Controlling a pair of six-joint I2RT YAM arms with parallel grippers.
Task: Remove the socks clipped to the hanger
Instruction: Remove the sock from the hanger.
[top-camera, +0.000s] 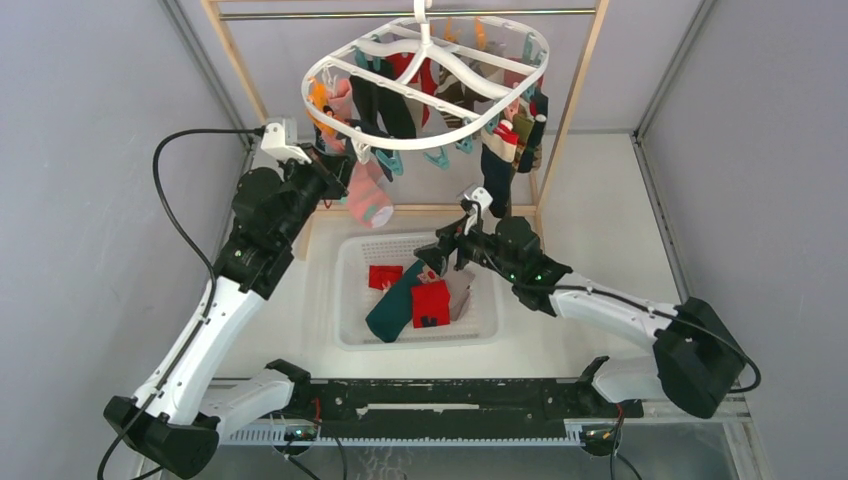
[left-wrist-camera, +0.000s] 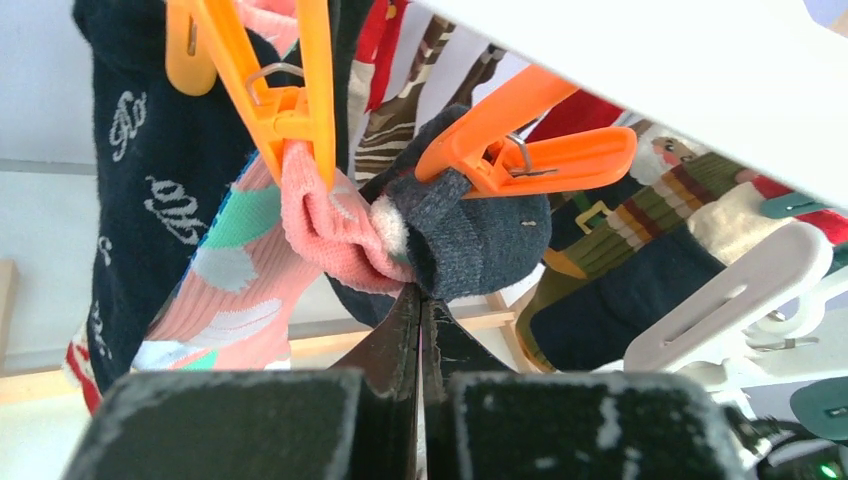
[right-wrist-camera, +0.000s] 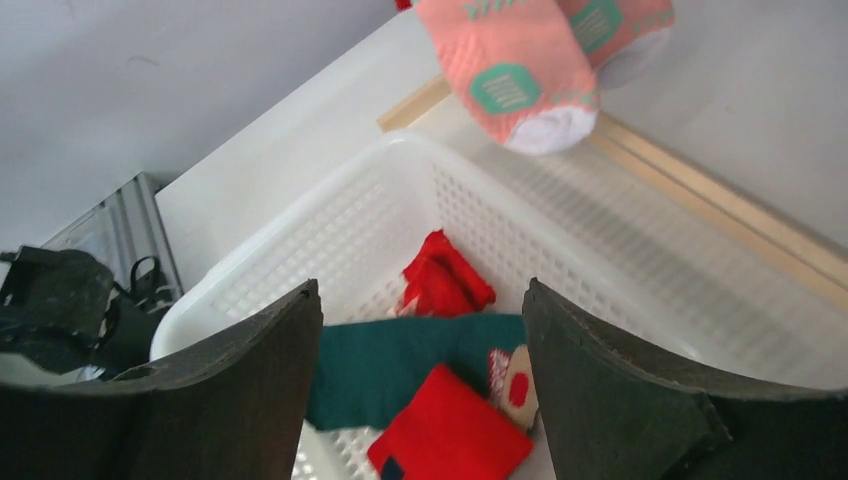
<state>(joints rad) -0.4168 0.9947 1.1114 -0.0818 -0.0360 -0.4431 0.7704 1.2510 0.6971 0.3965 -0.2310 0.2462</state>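
The white oval hanger (top-camera: 330, 75) hangs from the rack's top bar with several socks clipped under it. My left gripper (left-wrist-camera: 420, 292) is raised to its left side and shut. Its tips pinch the lower edge of a dark grey sock (left-wrist-camera: 480, 235) held by an orange clip (left-wrist-camera: 530, 155). Beside it a salmon pink sock (left-wrist-camera: 320, 215) hangs from another orange clip (left-wrist-camera: 290, 100). My right gripper (right-wrist-camera: 420, 295) is open and empty, hovering over the white mesh basket (right-wrist-camera: 330, 190). In the basket lie a teal sock (top-camera: 395, 305) and red socks (top-camera: 430, 303).
The wooden rack frame (top-camera: 575, 90) stands behind the basket (top-camera: 350, 250). A pink patterned sock (top-camera: 368, 198) dangles low over the basket's far edge. A navy lettered sock (left-wrist-camera: 150, 180) hangs left of my left gripper (top-camera: 338, 168). Grey walls close in both sides.
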